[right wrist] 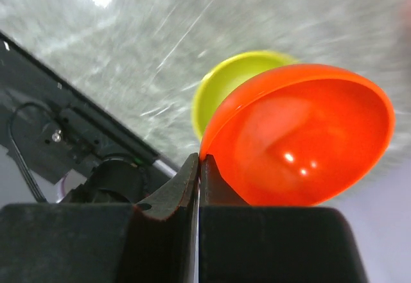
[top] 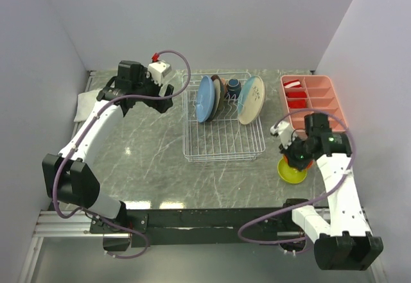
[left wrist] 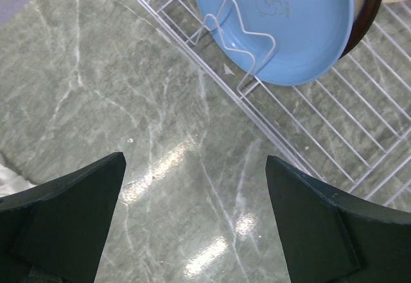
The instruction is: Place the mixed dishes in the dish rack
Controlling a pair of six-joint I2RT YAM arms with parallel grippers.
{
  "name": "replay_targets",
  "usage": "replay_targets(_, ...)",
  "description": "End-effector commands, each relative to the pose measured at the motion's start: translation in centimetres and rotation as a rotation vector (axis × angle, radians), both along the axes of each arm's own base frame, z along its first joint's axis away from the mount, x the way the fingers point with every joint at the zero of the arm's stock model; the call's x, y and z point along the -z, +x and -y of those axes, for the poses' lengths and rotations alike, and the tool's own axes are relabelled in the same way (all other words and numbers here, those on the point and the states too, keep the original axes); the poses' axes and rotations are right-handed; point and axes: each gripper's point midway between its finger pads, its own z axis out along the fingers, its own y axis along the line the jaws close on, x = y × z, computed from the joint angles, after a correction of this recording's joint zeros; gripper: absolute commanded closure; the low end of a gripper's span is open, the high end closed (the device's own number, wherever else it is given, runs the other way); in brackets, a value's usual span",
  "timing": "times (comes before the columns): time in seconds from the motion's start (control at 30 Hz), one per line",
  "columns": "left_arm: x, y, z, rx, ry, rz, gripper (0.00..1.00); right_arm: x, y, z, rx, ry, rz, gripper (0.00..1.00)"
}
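Note:
The dish rack stands mid-table, holding upright a light blue plate, a maroon-rimmed plate, a dark blue mug and a cream-and-blue plate. My left gripper hovers open just left of the rack. In its wrist view the left gripper has only bare table between its fingers, with the blue plate and rack wires ahead. My right gripper is shut on the rim of the tilted orange bowl, above the yellow-green bowl. From above, the right gripper covers most of the orange bowl; the yellow-green bowl lies on the table.
A pink compartment tray with red items sits at the back right, close behind the right arm. A white folded cloth lies at the far left by the wall. The table's near edge and black rail run close to the bowls.

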Motion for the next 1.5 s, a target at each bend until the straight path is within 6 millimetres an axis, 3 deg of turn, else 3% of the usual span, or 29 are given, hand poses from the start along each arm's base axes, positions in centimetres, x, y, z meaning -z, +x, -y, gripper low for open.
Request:
replay_targets(0.0,0.4,0.4,1.3,-0.009,-0.082,-0.031,0.03,-6.6,0.2,-0.6,0.018,0.026,0.104,1.00)
replay_targets(0.1,0.7,0.9,1.5,-0.056,-0.126,-0.060,0.03,-10.1,1.2,-1.7,0.040,0.084,0.172,1.00)
replay_targets(0.23,1.0,1.6,1.6,-0.129,-0.174,-0.089,0.03,-13.4,3.3,-6.7,-0.067,0.293,0.233,1.00)
replay_targets(0.33,1.4,2.0,1.8,-0.181,-0.222,-0.121,0.03,-14.7,5.3,-10.0,-0.139,0.429,0.269,1.00)
replay_targets(0.53,2.2,2.4,2.0,-0.241,-0.268,-0.177,0.03,-17.1,7.2,-16.5,-0.275,0.761,0.265,1.00)
replay_targets(0.57,2.6,2.6,2.1,-0.246,-0.273,-0.190,0.03,-16.4,7.3,-17.0,-0.263,0.802,0.232,1.00)
replay_targets(0.6,2.7,2.7,2.1,-0.251,-0.273,-0.192,0.04,-16.7,7.0,-17.9,-0.287,0.875,0.204,1.00)
replay_targets(0.63,2.8,2.9,2.1,-0.256,-0.274,-0.195,0.04,-17.7,8.1,-18.8,-0.286,0.944,0.230,1.00)
replay_targets(0.67,3.2,3.2,2.1,-0.263,-0.269,-0.200,0.04,-16.1,8.2,-19.3,-0.268,0.997,0.176,1.00)
replay_targets(0.7,3.2,3.4,2.1,-0.264,-0.268,-0.201,0.04,-16.1,8.5,-20.0,-0.262,1.055,0.152,1.00)
replay_targets(0.73,3.2,3.7,2.1,-0.265,-0.266,-0.201,0.04,-18.5,9.6,-21.0,-0.247,1.162,0.178,1.00)
replay_targets(0.77,3.0,4.1,2.1,-0.268,-0.268,-0.197,0.04,-16.8,9.5,-21.6,-0.214,1.205,0.120,1.00)
replay_targets(0.8,3.1,4.3,2.0,-0.261,-0.279,-0.203,0.03,-16.5,10.1,-22.1,-0.198,1.243,0.095,1.00)
replay_targets(0.83,3.1,4.5,2.0,-0.262,-0.287,-0.206,0.04,-17.5,10.0,-23.1,-0.211,1.299,0.088,1.00)
replay_targets(0.9,3.4,5.0,2.1,-0.266,-0.306,-0.222,0.04,-15.9,10.9,-24.0,-0.171,1.321,0.016,1.00)
replay_targets(0.93,3.5,5.2,2.1,-0.263,-0.313,-0.228,0.04,-16.7,11.2,-24.4,-0.166,1.366,0.022,1.00)
replay_targets(1.2,3.8,5.9,1.4,-0.285,-0.298,-0.223,0.04,-12.5,14.2,-26.8,-0.026,1.433,-0.150,1.00)
replay_targets(1.27,3.5,6.1,0.8,-0.291,-0.304,-0.220,0.04,-11.1,14.4,-27.4,0.004,1.434,-0.200,1.00)
replay_targets(1.47,3.4,7.1,-1.3,-0.331,-0.306,-0.204,0.04,-9.4,12.8,-28.5,-0.029,1.417,-0.236,1.00)
